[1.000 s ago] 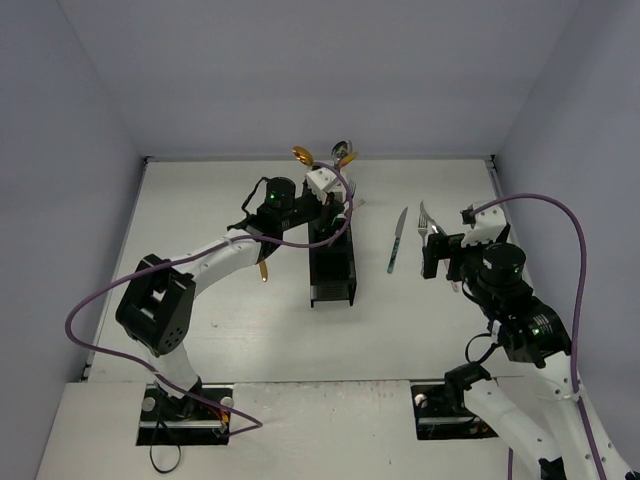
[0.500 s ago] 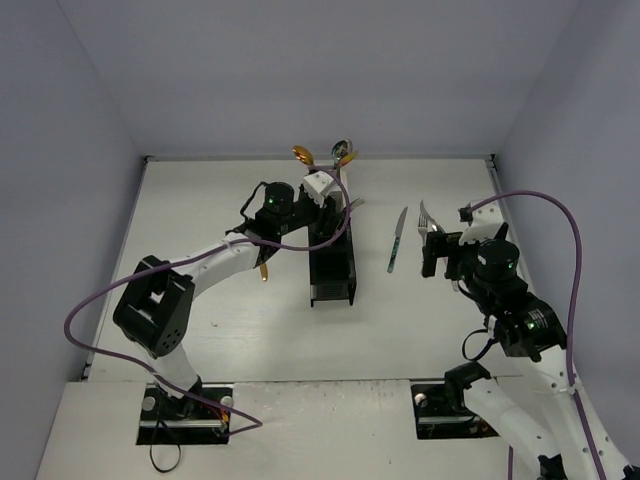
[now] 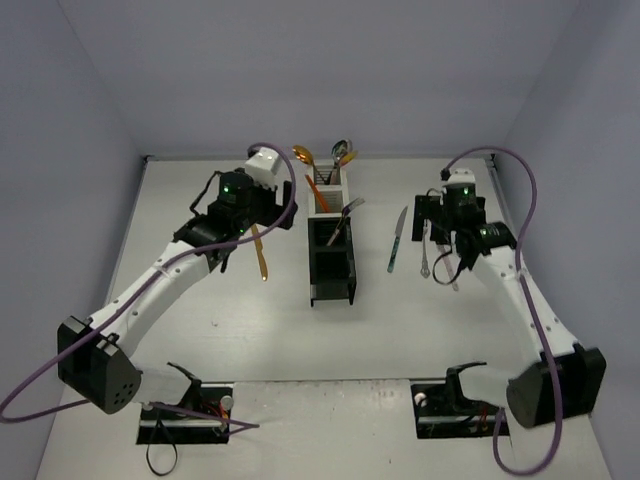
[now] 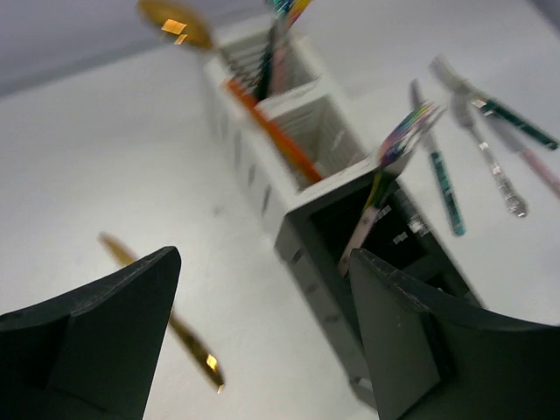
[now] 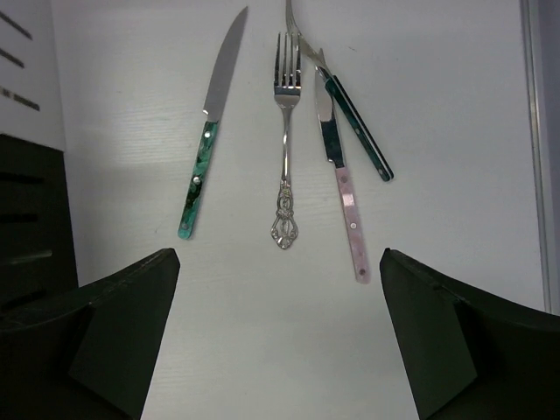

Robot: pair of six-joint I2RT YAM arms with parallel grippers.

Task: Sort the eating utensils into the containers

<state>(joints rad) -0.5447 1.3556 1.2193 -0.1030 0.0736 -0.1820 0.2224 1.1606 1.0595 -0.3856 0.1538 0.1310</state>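
The right claw point(image 5: 278, 297) is spread wide and holds nothing. It hovers over four loose pieces on the tabletop point(image 3: 250, 320): a teal-handled knife point(image 5: 199, 175), a silver fork point(image 5: 283, 149), a pink-handled knife point(image 5: 346, 188) and a dark green-handled piece point(image 5: 359, 122), probably a fork, though its head is cut off at the edge of the view. All four lie with their long axes running away from the robot, handles toward the claw. The silver fork is dead ahead of the gap between the fingers, and its handle end is the nearest. The fingers stand to either side of that axis, so a straight descent looks enough.

The left claw point(image 4: 262, 289) is also open and empty, and one gold utensil point(image 4: 166, 324) lies flat beside its left finger. That makes five loose pieces, four nearer the right arm and one nearer the left. The row of four bins point(image 3: 313, 280), two white and two black, stands between the arms and already holds several upright utensils, among them a gold spoon point(image 4: 175, 22), an orange one point(image 4: 280, 140) and an iridescent one point(image 4: 385, 166).
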